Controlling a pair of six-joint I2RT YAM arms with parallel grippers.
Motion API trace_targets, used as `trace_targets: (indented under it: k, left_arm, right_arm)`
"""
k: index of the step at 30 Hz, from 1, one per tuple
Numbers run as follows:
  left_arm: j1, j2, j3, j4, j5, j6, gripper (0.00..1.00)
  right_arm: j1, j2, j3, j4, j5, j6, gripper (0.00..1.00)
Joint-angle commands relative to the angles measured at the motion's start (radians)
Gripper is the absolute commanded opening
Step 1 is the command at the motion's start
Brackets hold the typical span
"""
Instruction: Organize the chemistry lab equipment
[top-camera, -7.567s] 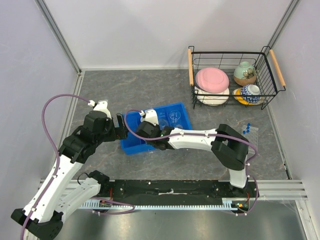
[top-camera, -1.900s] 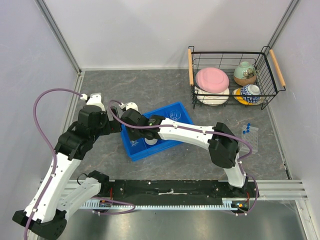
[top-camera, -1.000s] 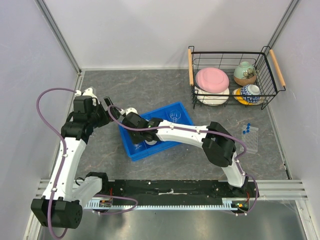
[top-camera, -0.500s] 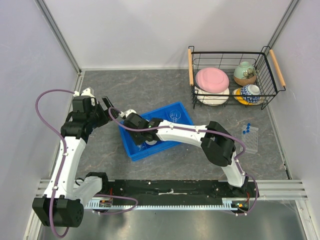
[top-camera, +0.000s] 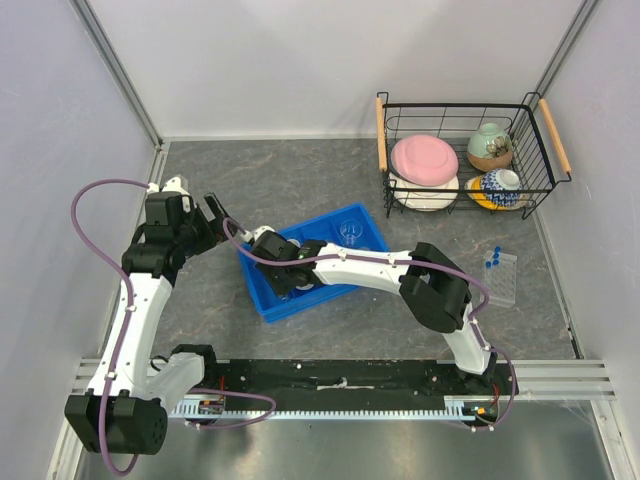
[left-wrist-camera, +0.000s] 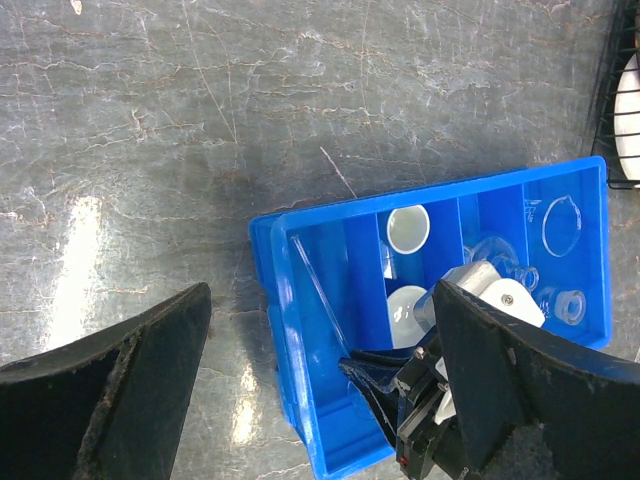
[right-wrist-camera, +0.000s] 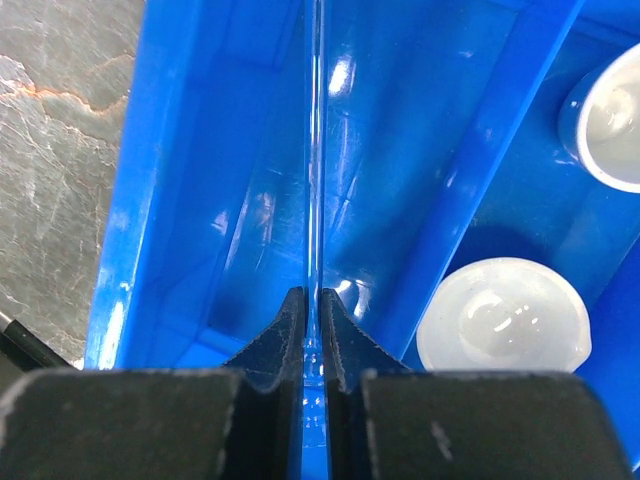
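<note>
A blue divided bin (top-camera: 268, 310) sits left of centre on the table. My right gripper (right-wrist-camera: 311, 295) is shut on a thin clear glass rod (right-wrist-camera: 313, 150) that slants up along the bin's left compartment (left-wrist-camera: 330, 290). Two small white round dishes (right-wrist-camera: 503, 312) (right-wrist-camera: 612, 130) lie in the neighbouring compartment. Clear glass beakers (left-wrist-camera: 562, 222) and a flask (left-wrist-camera: 497, 255) fill the bin's right end. My left gripper (top-camera: 222, 215) hangs open above the bin's far left corner, holding nothing. A clear rack with blue-capped tubes (top-camera: 498, 272) stands at the right.
A black wire basket (top-camera: 384, 130) at the back right holds a pink plate (top-camera: 424, 158) and patterned bowls (top-camera: 490, 146). Grey walls close in the left, back and right sides. The right arm (top-camera: 380, 268) stretches across the table's middle.
My right gripper has shifted left and a little toward the near side, and has closed on the rod. The left arm has moved sideways.
</note>
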Motion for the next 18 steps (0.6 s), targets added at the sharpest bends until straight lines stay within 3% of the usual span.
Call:
trace_targets:
  k: [1,8,18]
  left_arm:
    - [0.001,-0.011,0.003,0.063,0.010,-0.032,0.98]
    - [0.001,-0.019,-0.004,0.063,0.010,-0.031,0.98]
    - [0.001,-0.033,-0.001,0.057,0.018,-0.026,0.98]
  right_arm:
    - [0.007,0.018,-0.010,-0.027,0.004,-0.051,0.00]
    - [0.005,0.075,0.035,-0.029,0.006,-0.043,0.01]
    - [0.000,0.133,0.072,-0.043,0.009,-0.042,0.18]
